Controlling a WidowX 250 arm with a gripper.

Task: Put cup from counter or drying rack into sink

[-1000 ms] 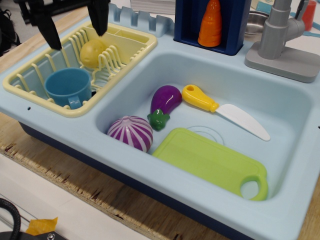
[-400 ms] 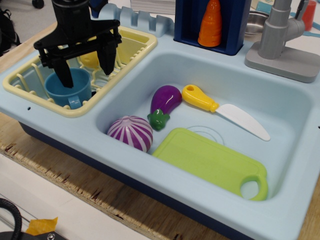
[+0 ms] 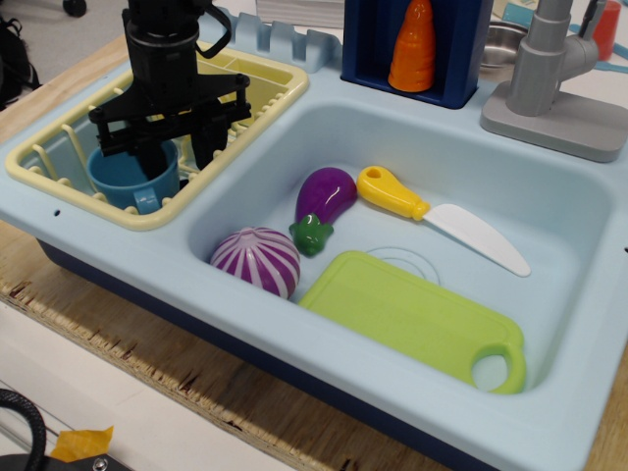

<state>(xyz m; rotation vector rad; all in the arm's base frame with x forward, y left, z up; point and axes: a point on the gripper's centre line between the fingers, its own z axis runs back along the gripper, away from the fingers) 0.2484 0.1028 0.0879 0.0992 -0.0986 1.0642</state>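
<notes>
Gripper: jaws spread wide — one finger inside the cup, the other outside it
Drying rack: beneath both

cup: I see its front wall, handle, left rim and part of the inside; the rim under the jaws is covered by the gripper
fingertips: one inside the cup, the other outside it, contact unclear
arm: cut off above the jaws
faucet: top cropped, far right of the jaws
</notes>
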